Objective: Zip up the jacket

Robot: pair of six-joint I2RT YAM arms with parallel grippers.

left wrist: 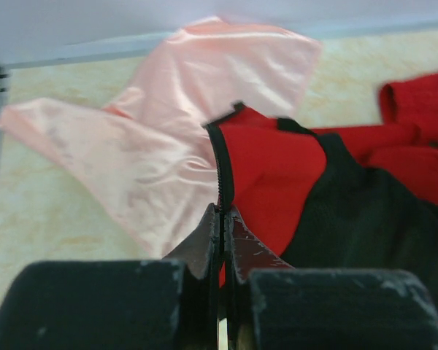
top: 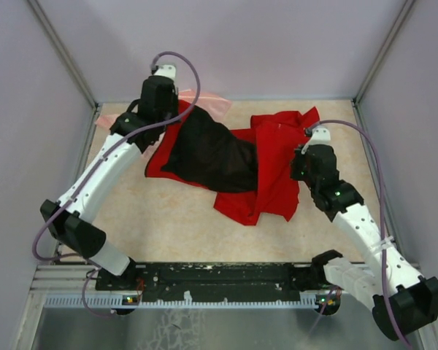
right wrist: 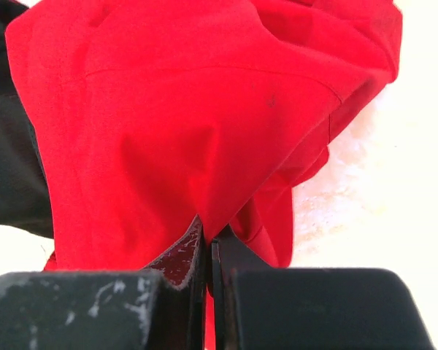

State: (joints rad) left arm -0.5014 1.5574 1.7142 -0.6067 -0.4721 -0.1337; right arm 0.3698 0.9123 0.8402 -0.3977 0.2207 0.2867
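The red jacket (top: 274, 171) lies crumpled across the back middle of the table, opened so its black lining (top: 208, 153) faces up. My left gripper (top: 160, 117) is shut on the jacket's black zipper edge (left wrist: 223, 175) at the far left; its jaws pinch the zipper tape in the left wrist view (left wrist: 223, 219). My right gripper (top: 301, 164) is shut on a fold of red fabric (right wrist: 190, 131) at the jacket's right side, jaws closed on the cloth (right wrist: 208, 237). The zipper slider is not in view.
A pale pink shiny cloth (left wrist: 160, 117) lies under and behind the jacket at the back left (top: 204, 98). Grey walls enclose the table on three sides. A black rail (top: 219, 277) runs along the near edge between the arm bases.
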